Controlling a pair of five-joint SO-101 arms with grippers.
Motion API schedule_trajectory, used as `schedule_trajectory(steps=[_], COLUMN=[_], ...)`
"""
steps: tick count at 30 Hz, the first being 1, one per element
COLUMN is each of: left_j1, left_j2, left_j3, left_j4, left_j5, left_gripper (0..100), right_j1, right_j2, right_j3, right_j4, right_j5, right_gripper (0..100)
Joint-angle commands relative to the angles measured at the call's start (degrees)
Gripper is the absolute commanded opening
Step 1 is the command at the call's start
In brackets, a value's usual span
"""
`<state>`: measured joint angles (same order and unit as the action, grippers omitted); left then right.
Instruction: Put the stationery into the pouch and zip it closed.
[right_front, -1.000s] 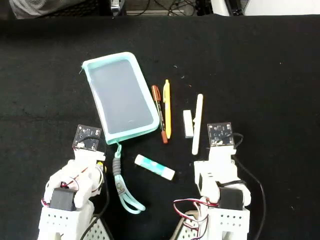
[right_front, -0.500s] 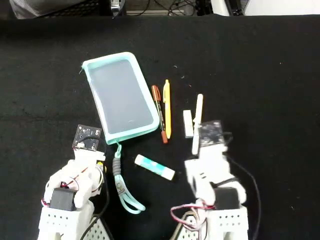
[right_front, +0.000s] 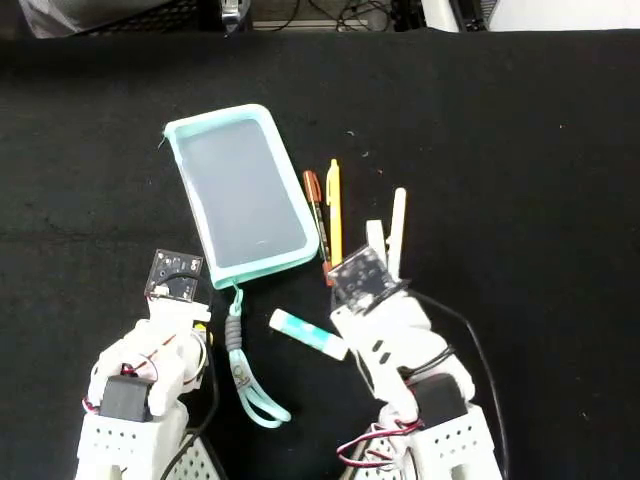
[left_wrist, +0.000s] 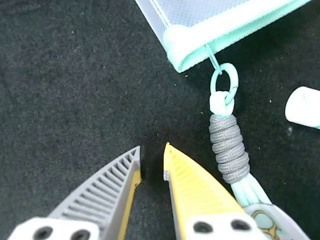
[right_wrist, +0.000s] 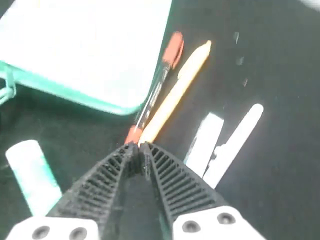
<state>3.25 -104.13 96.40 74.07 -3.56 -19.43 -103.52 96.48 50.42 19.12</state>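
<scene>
The mint-edged translucent pouch (right_front: 240, 195) lies flat at the centre left, its grey-and-mint strap (right_front: 240, 365) trailing toward me. To its right lie a red-brown pen (right_front: 316, 215), a yellow pen (right_front: 334, 205), a white eraser (right_front: 375, 235) and a long white stick (right_front: 398, 220). A white-and-mint glue stick (right_front: 308, 334) lies nearer me. My right gripper (right_wrist: 137, 146) is shut and empty, its tips just short of the red-brown pen (right_wrist: 152, 100). My left gripper (left_wrist: 151, 150) hovers over bare cloth beside the strap (left_wrist: 227, 150), jaws nearly together with nothing between them.
Black cloth covers the whole table (right_front: 520, 150). The right arm (right_front: 390, 335) leans over the lower ends of the pens and the eraser. The left arm (right_front: 150, 360) sits at the near left, short of the pouch corner (left_wrist: 185, 50).
The right arm has swung left and forward, from beside the white stick to over the near ends of the pens. The left arm and all objects have stayed put.
</scene>
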Motion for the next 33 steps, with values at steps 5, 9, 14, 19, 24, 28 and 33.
schedule_trajectory(steps=[5,9,14,19,24,28,33], left_j1=[0.4,0.8,0.3,-9.9,-35.6,-49.8,-51.0], left_j2=[-0.3,-0.3,-0.3,-0.3,-0.3,-0.3,-0.3], left_j3=[0.9,0.9,0.9,0.9,0.9,0.9,0.9], left_j4=[-1.1,-1.1,-1.1,-1.1,-1.1,-1.2,-1.4], left_j5=[0.6,0.4,0.6,0.7,0.4,0.6,0.6], left_gripper=[9,10,9,9,10,10,10], right_j1=[-5.8,-5.9,-6.0,-6.0,-6.3,-12.0,-15.0], right_j2=[-4.4,-4.4,-4.5,-4.6,-4.7,-4.3,-4.2], right_j3=[0.0,-0.3,-0.3,-0.3,-0.4,-0.4,-3.3], right_j4=[0.5,0.8,2.5,2.4,2.4,0.0,-1.5], right_j5=[0.6,-2.2,-2.3,-2.3,-2.3,-2.1,-2.4], right_gripper=[1.6,7.9,18.6,14.9,14.8,14.5,14.5])
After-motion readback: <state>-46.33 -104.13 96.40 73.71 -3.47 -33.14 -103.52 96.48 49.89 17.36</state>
